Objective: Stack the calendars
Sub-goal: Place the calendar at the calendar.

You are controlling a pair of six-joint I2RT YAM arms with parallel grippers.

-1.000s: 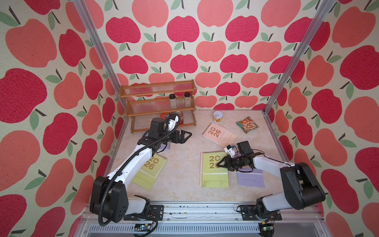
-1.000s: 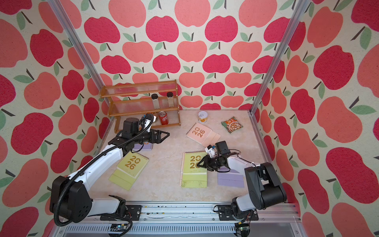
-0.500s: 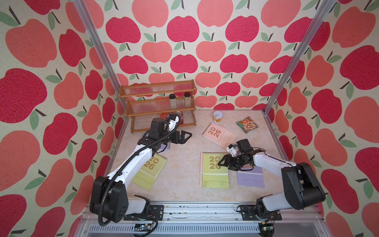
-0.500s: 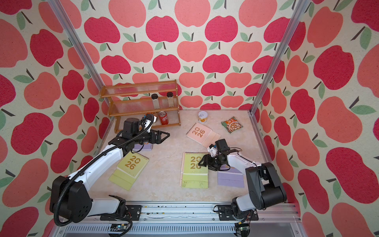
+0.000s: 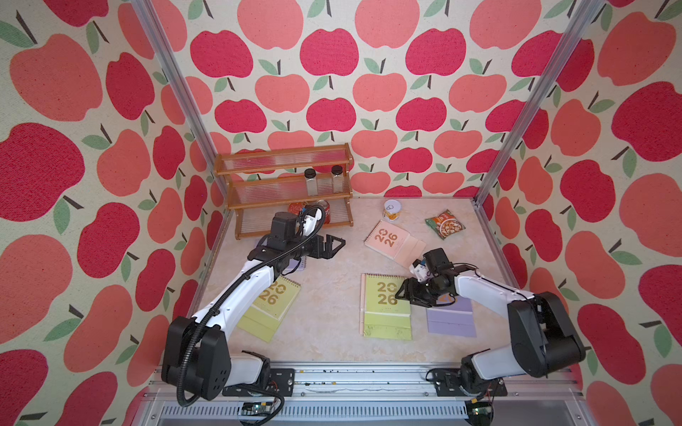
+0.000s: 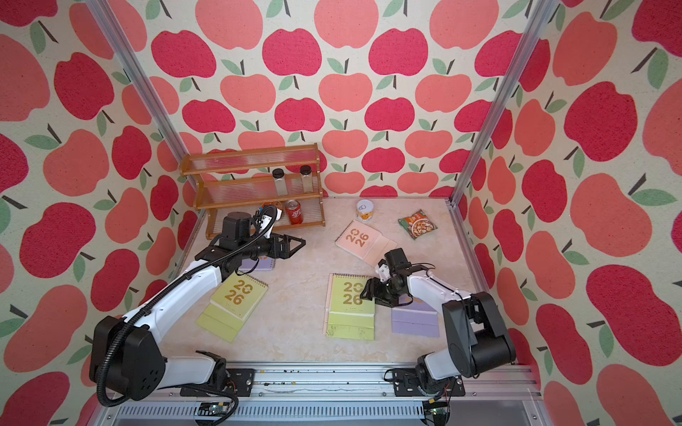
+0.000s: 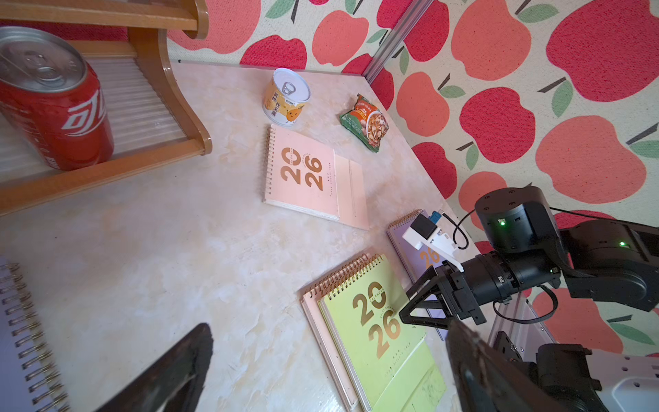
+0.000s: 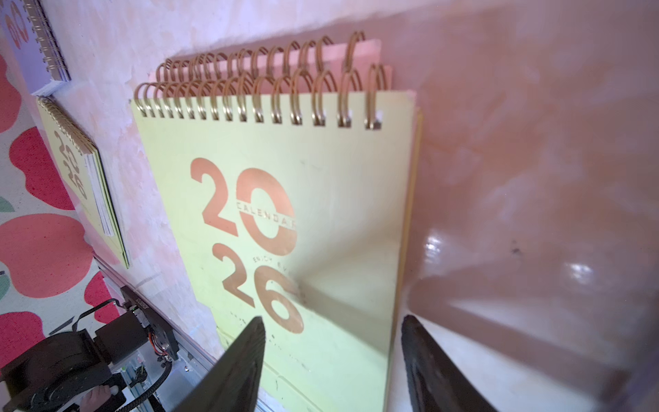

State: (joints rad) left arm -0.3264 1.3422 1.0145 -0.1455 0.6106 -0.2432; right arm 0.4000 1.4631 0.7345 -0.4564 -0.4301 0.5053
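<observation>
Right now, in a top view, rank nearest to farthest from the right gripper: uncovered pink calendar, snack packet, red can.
From the right gripper:
1. uncovered pink calendar, just beyond it
2. snack packet, back right
3. red can, on the rack, back left

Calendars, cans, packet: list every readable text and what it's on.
"20 26": pink calendar, middle yellow-green calendar, left yellow-green calendar.
"CALENDAR": inside the middle yellow-green calendar's numerals.
Numerals mostly hidden: lilac calendar.
Unreadable lettering: red can, yellow tin, snack packet.
Calendars' small print: blurred.
</observation>
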